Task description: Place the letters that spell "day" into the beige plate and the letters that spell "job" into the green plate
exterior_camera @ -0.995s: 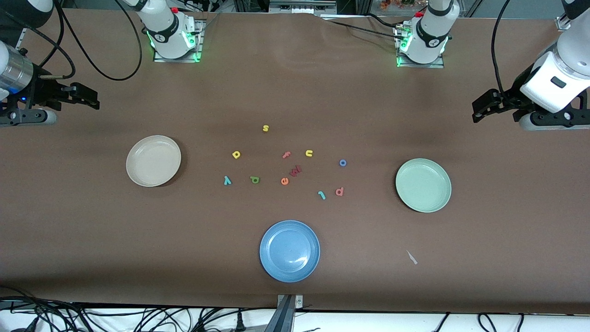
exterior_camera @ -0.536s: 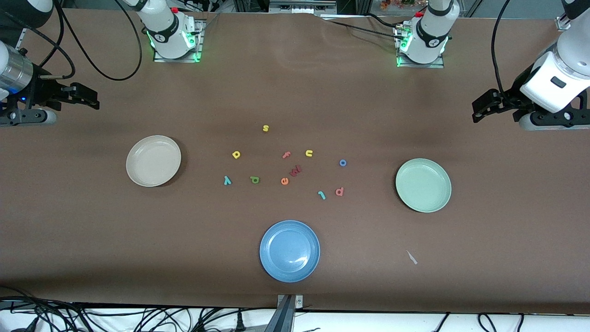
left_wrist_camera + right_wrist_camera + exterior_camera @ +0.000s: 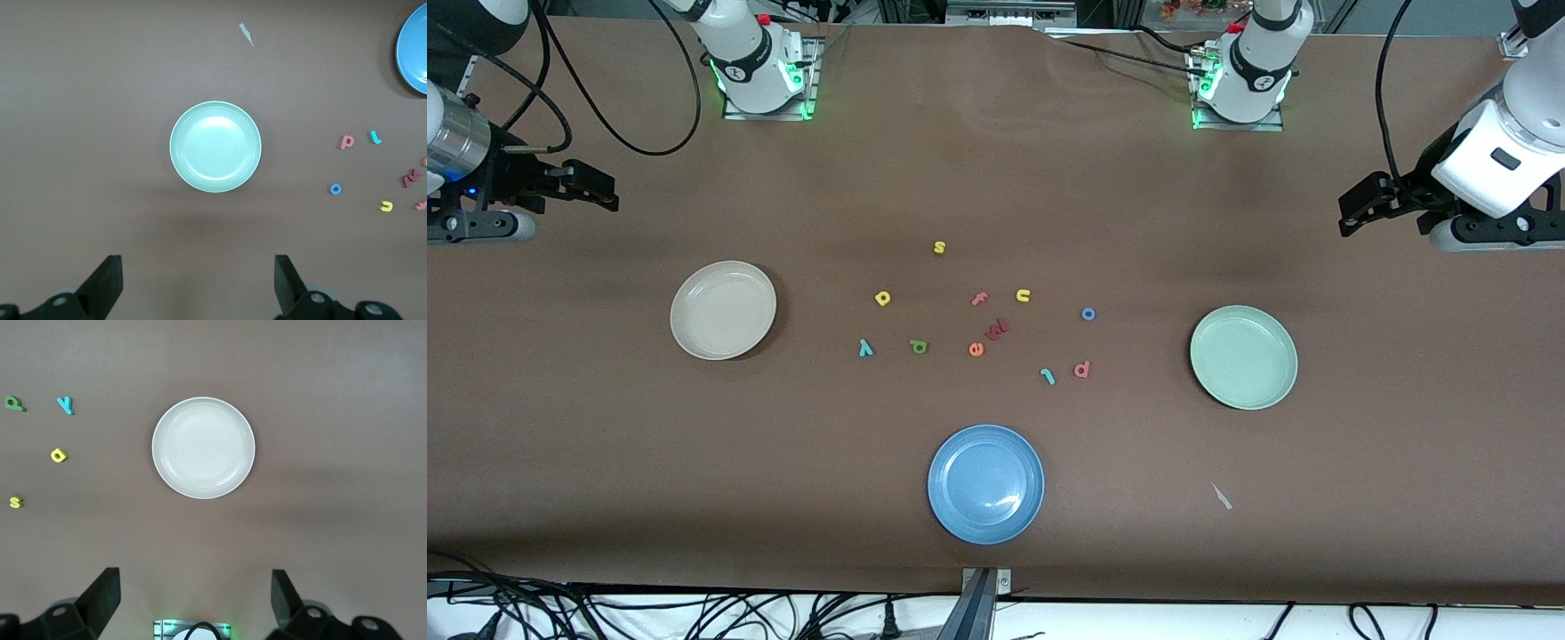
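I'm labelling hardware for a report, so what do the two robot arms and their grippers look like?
Both arms are glossy white with black joint bands, on bases lit green, and black cables loop off them. The left gripper and right gripper are matte black with flat wedge-shaped fingers. A silver cylinder sits at the right wrist.

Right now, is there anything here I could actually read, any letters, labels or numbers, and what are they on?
No printed labels show; the only text is loose foam letters on the table.
"s": yellow letter
"u": yellow letter
"f": pink letter
"w": dark red letter
"e": orange letter
"o": blue ring
"y": teal letter
The other four read ambiguously.
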